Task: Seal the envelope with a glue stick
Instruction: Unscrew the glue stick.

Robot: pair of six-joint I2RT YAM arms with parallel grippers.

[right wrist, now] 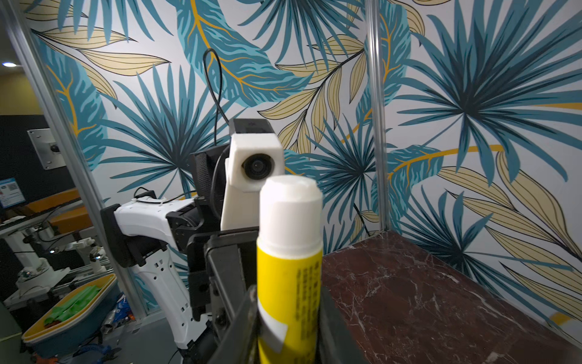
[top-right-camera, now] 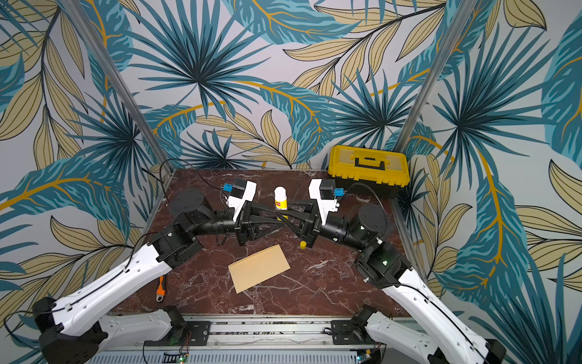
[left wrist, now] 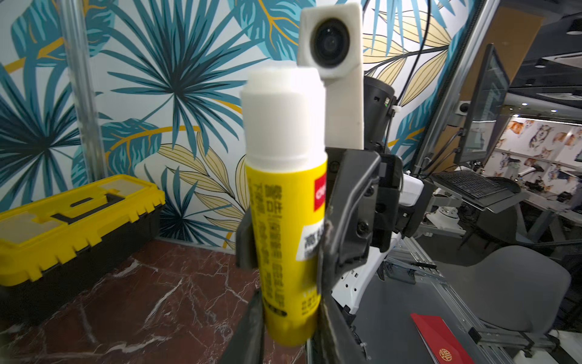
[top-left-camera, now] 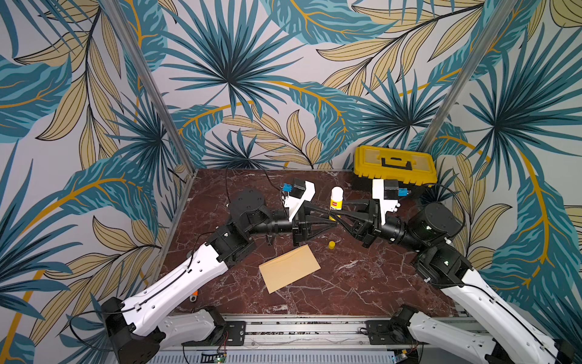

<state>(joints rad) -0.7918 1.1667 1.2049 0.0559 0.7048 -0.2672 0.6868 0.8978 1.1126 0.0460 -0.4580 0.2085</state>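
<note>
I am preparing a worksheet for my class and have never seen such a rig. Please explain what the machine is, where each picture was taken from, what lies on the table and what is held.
The machine is two robot arms, each ending in a two-fingered gripper. The two wide pictures come from one camera head above, looking down on everything; the two close-ups come from cameras on the arms' wrists. On the dark red marble-patterned table are a tan envelope, a small yellow cap and, near one edge, an orange-handled tool; a yellow-lidded black toolbox stands in the far corner. The glue stick is held upright between the arms, its white cap still on. The left gripper and the right gripper are both closed on its yellow body.
</note>
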